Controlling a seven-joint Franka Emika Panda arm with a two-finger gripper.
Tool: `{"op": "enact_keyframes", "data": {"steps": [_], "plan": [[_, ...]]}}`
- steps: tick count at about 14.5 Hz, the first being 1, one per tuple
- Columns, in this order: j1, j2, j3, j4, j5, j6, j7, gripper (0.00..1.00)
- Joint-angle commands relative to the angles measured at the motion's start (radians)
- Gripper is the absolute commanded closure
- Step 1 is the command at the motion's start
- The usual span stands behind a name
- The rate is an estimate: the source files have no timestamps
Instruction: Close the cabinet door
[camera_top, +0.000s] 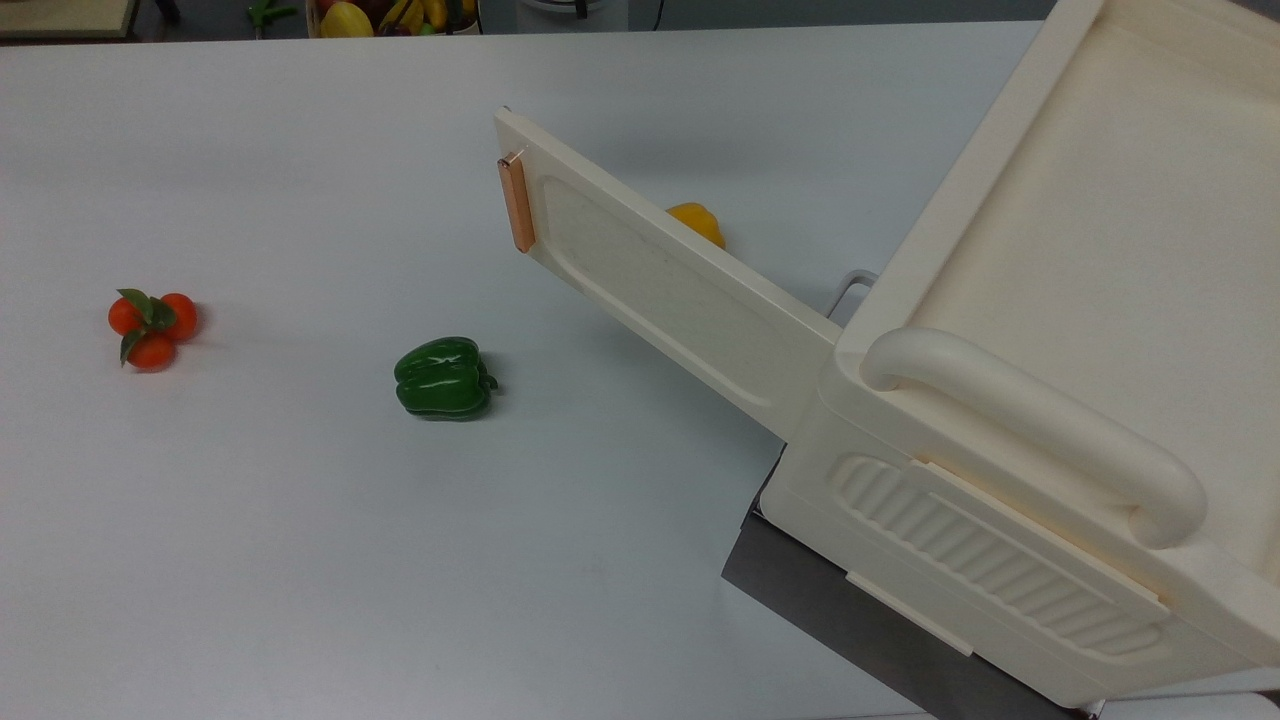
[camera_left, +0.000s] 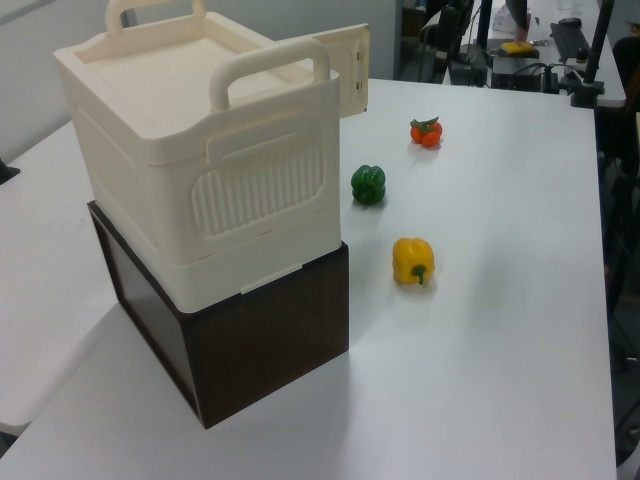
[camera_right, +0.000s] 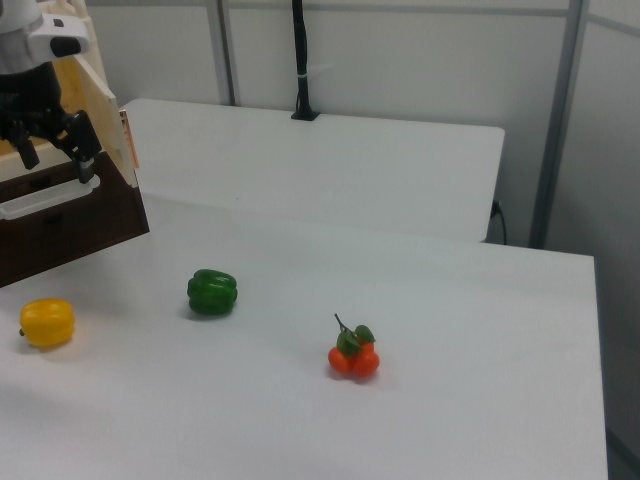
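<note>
The gripper (camera_right: 55, 160), cut off at the right view's upper left, hung with fingers apart before the cabinet (camera_right: 60, 215). The cabinet door (camera_top: 660, 275) stood swung wide open, partly hiding a yellow bell pepper (camera_top: 698, 221). A green bell pepper (camera_top: 443, 377) lay near on the table (camera_top: 250, 520).

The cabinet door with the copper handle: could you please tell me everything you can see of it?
The cabinet door is a long, flat, cream plastic panel with a recessed rounded-rectangle inset. A small copper-orange bar handle sits at its free end. It stands wide open, swung out over the white table, hinged at the corner of the cream plastic cabinet. A yellow bell pepper lies behind it in the top view. Nothing is seen touching the panel.
</note>
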Motion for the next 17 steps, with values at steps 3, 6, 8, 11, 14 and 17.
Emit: {"op": "enact_keyframes", "data": {"steps": [3,6,8,11,14,17], "plan": [[0.004,-0.012,0.000,-0.019,0.008,0.011,-0.039,0.53],[0.004,-0.006,0.000,-0.019,0.040,0.018,-0.036,1.00],[-0.002,0.002,0.000,-0.019,0.088,0.067,-0.021,1.00],[-0.030,0.013,-0.012,-0.019,0.146,0.162,-0.004,1.00],[-0.083,0.045,-0.036,-0.020,0.281,0.392,0.140,1.00],[-0.100,0.080,-0.060,-0.020,0.416,0.581,0.152,1.00]]}}
